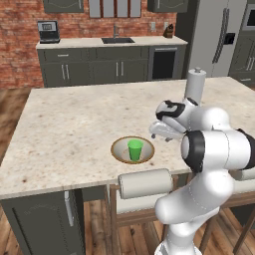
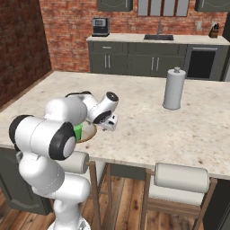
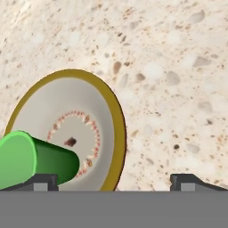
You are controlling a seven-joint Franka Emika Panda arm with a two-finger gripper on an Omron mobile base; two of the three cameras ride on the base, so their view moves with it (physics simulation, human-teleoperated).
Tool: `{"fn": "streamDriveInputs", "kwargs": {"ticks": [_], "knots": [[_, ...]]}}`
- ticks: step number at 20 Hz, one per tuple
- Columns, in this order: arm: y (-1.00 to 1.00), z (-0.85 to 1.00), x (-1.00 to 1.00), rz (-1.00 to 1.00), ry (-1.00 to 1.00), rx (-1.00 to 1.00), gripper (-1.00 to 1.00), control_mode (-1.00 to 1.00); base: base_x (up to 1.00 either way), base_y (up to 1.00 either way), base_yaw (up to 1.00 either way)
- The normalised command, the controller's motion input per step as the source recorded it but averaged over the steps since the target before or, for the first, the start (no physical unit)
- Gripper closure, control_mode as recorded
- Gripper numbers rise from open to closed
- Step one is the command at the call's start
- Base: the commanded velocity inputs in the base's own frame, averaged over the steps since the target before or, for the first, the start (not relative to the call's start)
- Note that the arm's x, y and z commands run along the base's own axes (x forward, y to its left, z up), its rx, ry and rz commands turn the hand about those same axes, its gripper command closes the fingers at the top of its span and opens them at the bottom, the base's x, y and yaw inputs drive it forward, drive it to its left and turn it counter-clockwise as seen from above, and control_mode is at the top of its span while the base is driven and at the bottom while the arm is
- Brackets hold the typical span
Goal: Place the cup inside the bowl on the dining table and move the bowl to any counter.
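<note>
Cup (image 1: pixel 135 149) is seen upright inside bowl (image 1: pixel 132 150), approx. at its centre, so the first half of the task is judged done. Bowl sits on the dining-table surface (image 1: pixel 74 129), near its front edge, just above a stool back.

Going left to right in the left base view: bowl w/ cup first, then the claw (image 1: pixel 160 130), just beside the bowl's right rim and a bit farther back, apparently above the surface, not touching it. Further right and far back a grey paper-towel roll (image 1: pixel 195 84) stands well apart.

In the hand view the bowl (image 3: pixel 116 133) fills the lower left, cup (image 3: pixel 40 158) at far left, and bare speckled stone lies ahead. The two fingertips (image 3: pixel 187 181) are set wide apart w/ nothing between them: claw is spread and empty. One tip is over the bowl's inside next to the cup, the other over bare stone, so the right rim is judged to lie roughly between them.

Key relation: bowl lies to the claw's left and slightly nearer; its nearest graspable part is the right rim. A short drop onto that rim is judged to be what the next move needs, w/ the cup kept clear of the inner finger.

The wall surface (image 1: pixel 89 43) w/ sink is far behind, across the table, so a base drive is judged necessary.
</note>
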Motion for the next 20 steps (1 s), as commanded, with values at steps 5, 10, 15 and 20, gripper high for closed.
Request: {"fn": "streamDriveInputs", "kwargs": {"ticks": [5, 10, 15, 20], "knots": [[0.00, 0.00, 0.00, 0.01, -0.01, 0.17, -1.00, -1.00, 0.00, 0.00, 0.00], [0.00, 0.00, 0.00, 0.00, 0.00, 0.11, -1.00, -1.00, 0.00, 0.00, 0.00], [0.00, -0.03, 0.00, 0.00, 0.00, 0.01, -1.00, -1.00, 0.00, 0.00, 0.00], [0.00, -0.18, 0.00, 0.00, 0.01, 0.00, -1.00, -1.00, 0.00, 0.00, 0.00]]}}
